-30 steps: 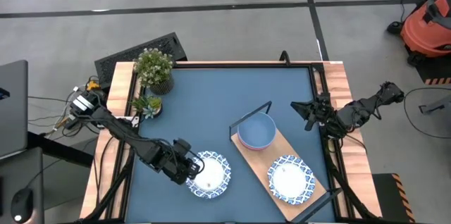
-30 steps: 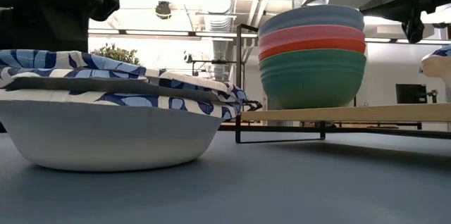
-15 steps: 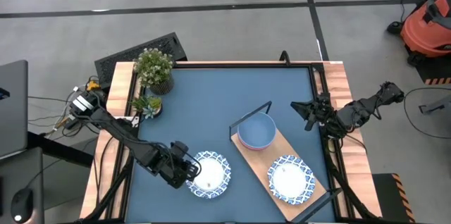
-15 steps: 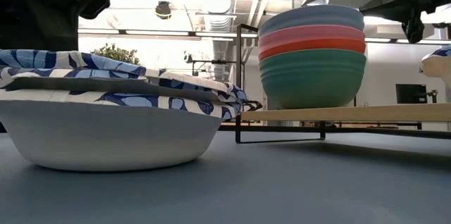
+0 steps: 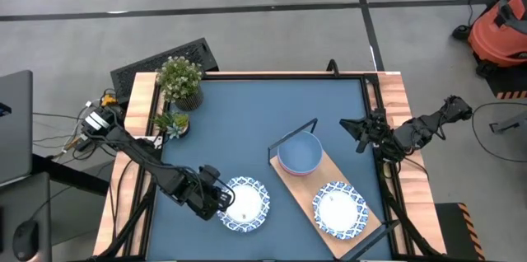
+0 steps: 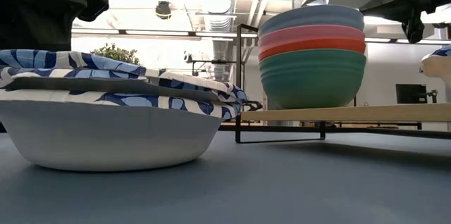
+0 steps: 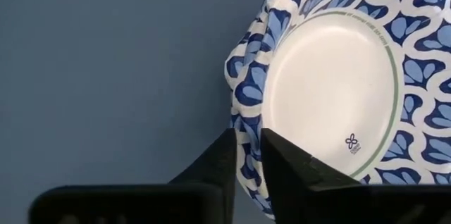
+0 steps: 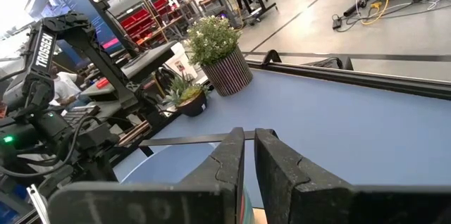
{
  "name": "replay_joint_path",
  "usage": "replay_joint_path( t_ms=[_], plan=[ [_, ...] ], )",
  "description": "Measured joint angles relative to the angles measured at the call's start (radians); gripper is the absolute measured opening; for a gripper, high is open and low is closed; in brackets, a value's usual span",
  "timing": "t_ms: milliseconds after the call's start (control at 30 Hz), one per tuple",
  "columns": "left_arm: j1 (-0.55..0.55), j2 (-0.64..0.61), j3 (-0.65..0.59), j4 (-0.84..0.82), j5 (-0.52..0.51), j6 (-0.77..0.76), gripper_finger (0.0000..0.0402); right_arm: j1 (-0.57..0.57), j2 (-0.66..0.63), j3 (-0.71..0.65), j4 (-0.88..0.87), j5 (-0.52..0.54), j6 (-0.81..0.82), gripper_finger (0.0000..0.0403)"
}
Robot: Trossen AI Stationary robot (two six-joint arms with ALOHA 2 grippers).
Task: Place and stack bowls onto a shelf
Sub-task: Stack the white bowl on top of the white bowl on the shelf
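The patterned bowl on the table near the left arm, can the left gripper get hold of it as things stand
Probably yes. The left gripper already has its fingers pinched on the near rim of the patterned bowl, which sits on the blue tabletop off the shelf, with nothing on it. The right gripper waits at the right edge.

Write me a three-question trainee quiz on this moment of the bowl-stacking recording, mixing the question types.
1. True or false: the left hand has its fingers closed on the rim of the patterned bowl on the table.
2. Multiple choice: what sits on the shelf? A) only a stack of plain bowls B) a stack of plain bowls and another patterned bowl C) the potted plants
3. Fill in: the right hand waits near the table's ____ edge, above the tabletop.

Key: 1 true; 2 B; 3 right.
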Motion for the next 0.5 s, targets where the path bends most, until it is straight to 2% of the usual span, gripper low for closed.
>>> replay_joint_path(
  t_ms=[200,500],
  plan=[
    [0.000,0.000,0.000,0.000,-0.001,0.007,0.0004,0.000,0.000,0.000,0.000,0.000,-0.001,0.0063],
    [0.000,0.000,0.000,0.000,-0.001,0.020,0.0000,0.000,0.000,0.000,0.000,0.000,-0.002,0.0063]
  ],
)
